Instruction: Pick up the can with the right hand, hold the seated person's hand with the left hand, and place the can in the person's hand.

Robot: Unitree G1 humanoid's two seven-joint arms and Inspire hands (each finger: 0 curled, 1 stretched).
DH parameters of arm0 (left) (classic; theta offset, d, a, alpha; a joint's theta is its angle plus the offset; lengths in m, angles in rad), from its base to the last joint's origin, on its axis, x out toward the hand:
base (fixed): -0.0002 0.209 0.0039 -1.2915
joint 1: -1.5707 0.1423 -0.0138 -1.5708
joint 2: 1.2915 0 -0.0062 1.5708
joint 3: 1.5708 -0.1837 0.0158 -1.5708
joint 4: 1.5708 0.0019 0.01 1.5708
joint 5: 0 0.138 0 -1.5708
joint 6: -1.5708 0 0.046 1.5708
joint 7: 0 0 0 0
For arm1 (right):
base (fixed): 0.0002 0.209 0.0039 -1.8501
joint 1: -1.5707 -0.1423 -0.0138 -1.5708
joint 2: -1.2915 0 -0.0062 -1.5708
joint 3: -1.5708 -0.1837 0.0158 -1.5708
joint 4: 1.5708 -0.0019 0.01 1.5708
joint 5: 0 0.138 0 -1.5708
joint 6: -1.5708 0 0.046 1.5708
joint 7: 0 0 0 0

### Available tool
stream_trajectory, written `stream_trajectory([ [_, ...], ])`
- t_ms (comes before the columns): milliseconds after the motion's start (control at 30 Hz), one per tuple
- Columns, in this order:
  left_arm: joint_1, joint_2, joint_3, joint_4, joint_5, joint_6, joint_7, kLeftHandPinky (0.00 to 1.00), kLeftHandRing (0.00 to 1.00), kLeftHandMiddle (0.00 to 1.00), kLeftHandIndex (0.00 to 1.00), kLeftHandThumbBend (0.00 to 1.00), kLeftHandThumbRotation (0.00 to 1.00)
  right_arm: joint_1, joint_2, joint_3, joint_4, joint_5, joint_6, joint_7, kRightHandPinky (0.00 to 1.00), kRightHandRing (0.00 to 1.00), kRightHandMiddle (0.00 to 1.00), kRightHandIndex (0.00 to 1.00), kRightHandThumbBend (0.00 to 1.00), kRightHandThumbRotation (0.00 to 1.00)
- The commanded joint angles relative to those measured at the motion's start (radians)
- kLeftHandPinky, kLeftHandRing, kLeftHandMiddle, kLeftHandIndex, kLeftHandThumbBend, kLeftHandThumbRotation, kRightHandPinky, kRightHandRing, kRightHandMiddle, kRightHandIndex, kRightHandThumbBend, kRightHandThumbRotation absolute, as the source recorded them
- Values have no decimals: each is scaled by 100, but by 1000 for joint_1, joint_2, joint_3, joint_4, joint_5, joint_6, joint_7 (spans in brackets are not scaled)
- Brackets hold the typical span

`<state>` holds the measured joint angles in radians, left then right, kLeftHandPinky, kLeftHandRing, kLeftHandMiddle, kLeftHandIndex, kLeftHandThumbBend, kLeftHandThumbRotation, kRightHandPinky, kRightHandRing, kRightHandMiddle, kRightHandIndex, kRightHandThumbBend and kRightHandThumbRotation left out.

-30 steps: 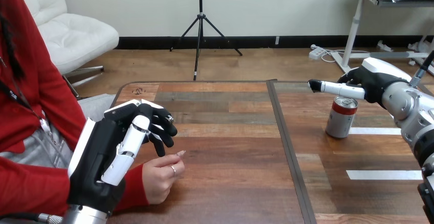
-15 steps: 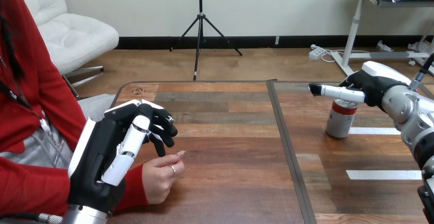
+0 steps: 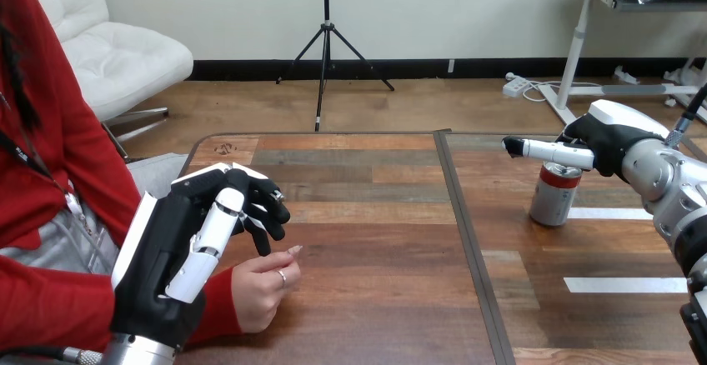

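Hovering my right hand (image 3: 613,136) — fingers (image 3: 550,150) straight, holding nothing — over the upright can (image 3: 553,200) on the table's (image 3: 375,298) right side, I am judging it light, slick, easily dented: best wrapped round its middle.

Left hand (image 3: 179,248) raised, curled; right hand (image 3: 607,137) held forward.
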<state>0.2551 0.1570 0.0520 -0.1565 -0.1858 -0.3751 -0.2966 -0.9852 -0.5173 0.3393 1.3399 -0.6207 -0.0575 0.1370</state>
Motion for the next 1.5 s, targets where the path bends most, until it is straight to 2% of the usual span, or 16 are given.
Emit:
stream_trajectory([
  [0,-56,1,5,-4,-5,-24,-4,25,39,45,44,15,75,-37,-5,11,-12,2,-10,-3,66,71,72,67,96,100],
  [1100,-66,2,5,-6,-1,-3,1,25,40,44,44,15,78,-50,-8,9,-14,5,-18,-23,59,55,55,54,97,100],
  [1467,-72,3,4,-2,2,-6,2,25,40,44,44,11,79,-59,-6,9,-15,4,-11,-32,58,51,51,50,97,100],
])
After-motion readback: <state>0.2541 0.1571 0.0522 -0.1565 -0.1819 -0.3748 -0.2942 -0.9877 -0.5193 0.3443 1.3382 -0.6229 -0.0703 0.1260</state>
